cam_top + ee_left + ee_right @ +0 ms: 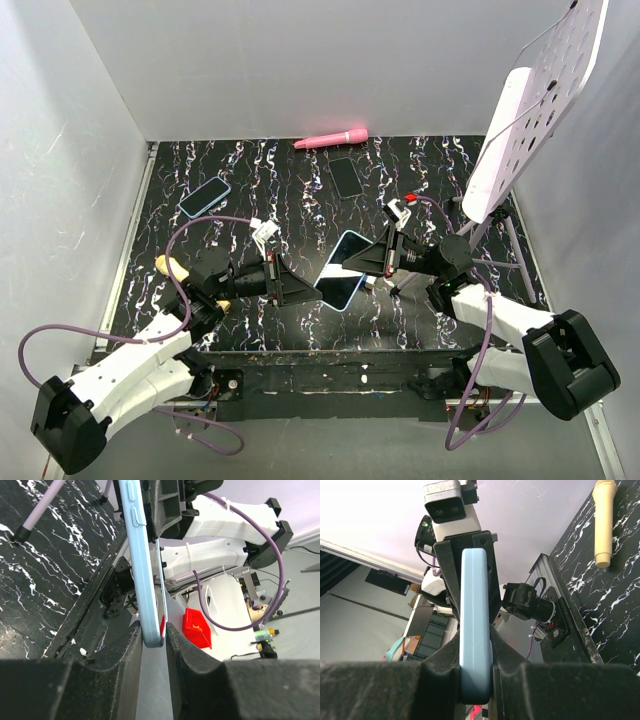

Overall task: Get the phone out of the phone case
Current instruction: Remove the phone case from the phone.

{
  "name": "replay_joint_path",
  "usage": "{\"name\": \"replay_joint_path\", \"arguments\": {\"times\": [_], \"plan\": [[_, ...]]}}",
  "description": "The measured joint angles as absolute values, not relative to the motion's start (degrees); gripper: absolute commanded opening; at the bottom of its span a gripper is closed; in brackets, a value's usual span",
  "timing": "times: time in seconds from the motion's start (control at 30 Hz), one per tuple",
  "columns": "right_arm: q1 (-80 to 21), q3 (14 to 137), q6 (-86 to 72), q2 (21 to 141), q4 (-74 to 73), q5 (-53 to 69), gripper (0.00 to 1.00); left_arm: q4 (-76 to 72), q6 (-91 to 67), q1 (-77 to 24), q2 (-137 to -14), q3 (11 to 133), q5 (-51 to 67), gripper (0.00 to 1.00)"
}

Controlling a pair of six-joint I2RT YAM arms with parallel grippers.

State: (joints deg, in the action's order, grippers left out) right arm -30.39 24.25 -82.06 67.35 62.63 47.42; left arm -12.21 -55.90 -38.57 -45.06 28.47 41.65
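You're at the prying step: the phone (343, 262) sits in its case (476, 625), held in the air between the arms above the near side of the table (250, 200). The right gripper (476, 652) is pinched across one end and the left gripper (152, 639) is closed narrowly on the other. Next, I judge, keep the right grip firm and have the left peel the case's lip off its corner without twisting the phone loose.

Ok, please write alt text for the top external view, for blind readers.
A phone in a light-blue case is held over a black marbled table, the left gripper and right gripper each clamping one end. Farther back lie another cased phone, a dark phone and a pink object.
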Motion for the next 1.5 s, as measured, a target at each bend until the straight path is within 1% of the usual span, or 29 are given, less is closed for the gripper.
{"name": "replay_joint_path", "arguments": {"times": [0.07,0.1,0.13,0.3,0.53,0.67,0.83,1.0,1.13,1.23,1.37,1.5], "plan": [[-30.39,24.25,-82.78,67.37,63.61,47.75,0.01,-13.72,-55.44,-38.44,-45.65,28.47,43.27,0.13],[-30.39,24.25,-83.07,67.37,64.03,47.99,0.01,-14.26,-55.09,-38.41,-45.71,28.47,43.97,0.05],[-30.39,24.32,-83.13,67.33,64.45,48.14,0.01,-14.63,-54.94,-38.39,-45.71,28.47,44.42,0.0],[-30.35,25.19,-81.01,66.0,64.93,49.19,0.01,-17.87,-53.82,-38.2,-46.72,28.45,46.76,0.0],[-30.06,26.2,-80.99,63.13,64.99,51.27,0.01,-32.47,-53.01,-38.0,-50.98,26.94,53.74,0.0],[-30.06,26.2,-81.56,62.33,65.32,51.79,0.01,-34.22,-48.51,-37.98,-52.77,27.92,57.06,0.0],[-29.63,25.71,-84.71,62.43,69.91,51.88,0.01,-35.62,-44.05,-37.98,-55.31,30.61,61.32,0.0],[-29.21,24.05,-90.43,64.86,75.26,52.27,0.01,-44.93,-46.15,-37.95,-60.66,31.2,66.78,0.0],[-29.23,23.14,-94.41,66.98,76.29,52.95,0.01,-49.89,-47.81,-37.98,-64.62,31.29,71.07,0.0],[-29.28,22.59,-96.4,67.16,76.27,52.95,0.01,-50.17,-46.44,-38.11,-65.47,31.77,73.08,0.0],[-29.32,22.59,-100.64,67.16,75.0,51.81,0.01,-48.27,-39.51,-38.5,-64.31,32.38,73.49,0.0],[-29.78,22.59,-102.48,66.98,74.32,48.6,0.01,-40.34,-32.56,-38.81,-63.33,33.67,67.07,0.0]]}}
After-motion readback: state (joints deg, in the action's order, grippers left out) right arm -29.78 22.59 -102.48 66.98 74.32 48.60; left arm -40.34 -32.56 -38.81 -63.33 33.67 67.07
